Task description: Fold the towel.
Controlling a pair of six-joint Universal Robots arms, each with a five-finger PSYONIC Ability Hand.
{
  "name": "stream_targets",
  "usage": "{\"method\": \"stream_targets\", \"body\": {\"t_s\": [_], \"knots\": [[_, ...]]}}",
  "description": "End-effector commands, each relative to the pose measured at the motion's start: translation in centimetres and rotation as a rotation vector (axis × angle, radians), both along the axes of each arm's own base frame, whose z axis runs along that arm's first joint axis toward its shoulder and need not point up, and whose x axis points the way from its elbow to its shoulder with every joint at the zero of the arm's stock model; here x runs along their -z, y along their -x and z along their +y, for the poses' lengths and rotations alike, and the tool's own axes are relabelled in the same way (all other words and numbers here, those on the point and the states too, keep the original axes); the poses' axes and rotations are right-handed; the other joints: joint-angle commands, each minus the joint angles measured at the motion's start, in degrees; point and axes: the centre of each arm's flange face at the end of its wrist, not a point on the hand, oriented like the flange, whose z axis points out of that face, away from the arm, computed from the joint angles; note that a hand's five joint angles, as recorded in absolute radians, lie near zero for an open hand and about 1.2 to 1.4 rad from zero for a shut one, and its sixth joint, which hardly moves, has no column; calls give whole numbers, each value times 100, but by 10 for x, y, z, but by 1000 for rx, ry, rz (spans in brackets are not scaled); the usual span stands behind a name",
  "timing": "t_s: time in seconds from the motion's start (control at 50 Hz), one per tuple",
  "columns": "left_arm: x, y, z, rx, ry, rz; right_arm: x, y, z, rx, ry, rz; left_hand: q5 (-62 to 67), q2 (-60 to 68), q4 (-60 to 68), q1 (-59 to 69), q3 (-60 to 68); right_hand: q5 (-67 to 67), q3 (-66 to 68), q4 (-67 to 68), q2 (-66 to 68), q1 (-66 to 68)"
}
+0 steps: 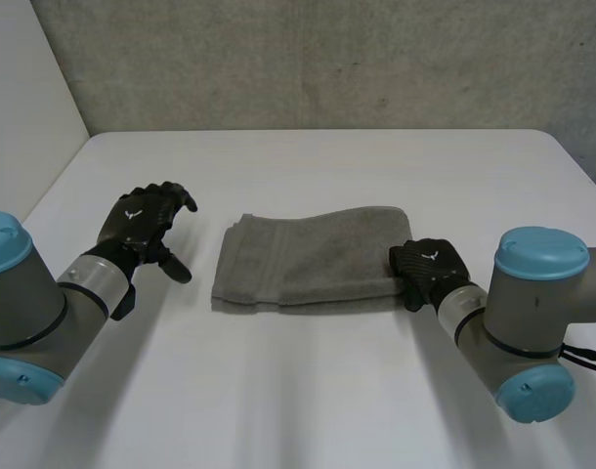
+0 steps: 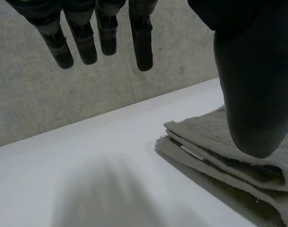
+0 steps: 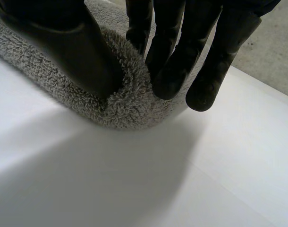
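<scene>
- I have the towel [image 1: 313,254] lying at the centre of the head view on the white table [image 1: 327,410]. It is already doubled into a long grey band, with several layers stacked at its left end
- My right hand [image 1: 427,266], just right of centre in that frame, is clamped on the towel's right end. In the right wrist view the thumb [image 3: 73,47] presses one side of the rounded fold and the fingers [image 3: 170,71] press the other, with terry bulging between them
- My left hand [image 1: 142,227] hovers at the left of the frame, apart from the towel, with its fingers spread, loosely bent and holding nothing. In its own wrist view the towel's layered end [image 2: 219,156] lies beside the thumb, untouched
- I judge the towel light, soft and limp: thick looped terry with no stiffness, so any unsupported span will sag and drag on the table
- The pile looks grippy rather than slippery, and nothing about it is fragile, so a firm pinch should do no harm
- The risk I see is the layers sliding or peeling apart if only the top one is caught
- I would take hold at an end or corner, thumb under and fingers over the whole stack, and have the left hand take the stacked left end
- A small pale tag [image 2: 193,151] peeks out between the layers at that end, and I can read no writing on it
- Each hand's back carries a small white emblem [image 1: 132,216] with no letters that I can make out
</scene>
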Motion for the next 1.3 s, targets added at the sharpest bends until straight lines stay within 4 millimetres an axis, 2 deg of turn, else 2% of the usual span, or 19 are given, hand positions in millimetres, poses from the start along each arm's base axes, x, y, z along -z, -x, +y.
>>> {"method": "stream_targets", "body": {"t_s": [0.02, 0.16, 0.34, 0.38, 0.4, 0.44, 0.48, 0.5, 0.54, 0.56, 0.6, 0.66, 0.68, 0.7, 0.74, 0.94, 1.1, 1.2, 1.3], "knots": [[-1, -1, 0, -2, 4, -1, -9, 14, -2, 24, 3, 29, -301, -358, -426, -408, -395, 472, 346, 321, 543, 616], [-10, 0, -2, -6, 18, 12, -27, 70, -6, 60, 14, 254, -301, -358, -426, -408, -395, 472, 346, 321, 543, 616], [-51, 11, 2, 26, 131, 49, -66, 73, -7, 0, 157, 394, -301, -358, -426, -408, -395, 472, 346, 321, 543, 616], [-66, 17, 2, 39, 173, 68, -86, 37, 7, -84, 227, 329, -301, -358, -426, -408, -395, 472, 346, 321, 543, 616], [-66, 17, 2, 39, 173, 68, -86, 37, 7, -85, 228, 329, -301, -358, -426, -408, -395, 472, 346, 321, 543, 616], [-72, 20, 2, 45, 187, 83, -92, 16, 19, -140, 247, 287, -301, -358, -426, -408, -395, 472, 346, 321, 543, 616], [-82, 28, 3, 66, 194, 136, -95, -27, 46, -258, 264, 220, -301, -358, -426, -408, -395, 472, 346, 321, 543, 616], [-82, 28, 3, 67, 194, 137, -95, -27, 47, -258, 264, 219, -301, -358, -426, -408, -395, 472, 346, 321, 543, 616], [-92, 35, 3, 78, 188, 208, -86, -70, 87, -412, 264, 191, -301, -358, -426, -408, -395, 472, 346, 321, 543, 616], [-92, 35, 3, 78, 188, 209, -86, -70, 87, -413, 264, 191, -301, -358, -426, -408, -395, 472, 346, 321, 543, 616], [-95, 36, 3, 73, 180, 240, -72, -97, 123, -523, 248, 191, -301, -358, -426, -408, -395, 472, 346, 321, 543, 616], [-96, 36, 2, 58, 163, 274, -61, -102, 133, -541, 229, 206, -301, -358, -426, -408, -395, 472, 346, 321, 543, 616], [-94, 37, 2, 58, 156, 277, -51, -103, 137, -539, 209, 228, -301, -358, -426, -408, -395, -2153, -2279, -2304, -2082, -2010], [-93, 39, 3, 63, 151, 276, -45, -101, 137, -516, 199, 251, -301, -358, -426, -408, -395, -5144, -5270, -5295, -5073, -5000], [-90, 43, 5, 73, 142, 275, -44, -97, 132, -475, 192, 267, -301, -358, -426, -408, -395, -6423, -6549, -6574, -6352, -6279], [-58, 58, 6, 100, 45, 268, -73, -74, 106, -341, 215, 200, -284, -342, -409, -391, -378, -6528, -6654, -6679, -6457, -6384], [-33, 80, 21, 154, -43, 261, -83, -37, 60, -194, 96, 23, -284, -342, -409, -391, -378, -6528, -6654, -6679, -6457, -6384], [-9, 91, 36, 180, -129, 228, -72, -23, 44, -131, 8, -48, -284, -342, -409, -391, -378, -6528, -6654, -6679, -6457, -6384], [15, 93, 48, 185, -230, 179, -40, -22, 37, -119, -110, -71, -301, -358, -426, -408, -395, -6528, -6654, -6679, -6457, -6384]]}}
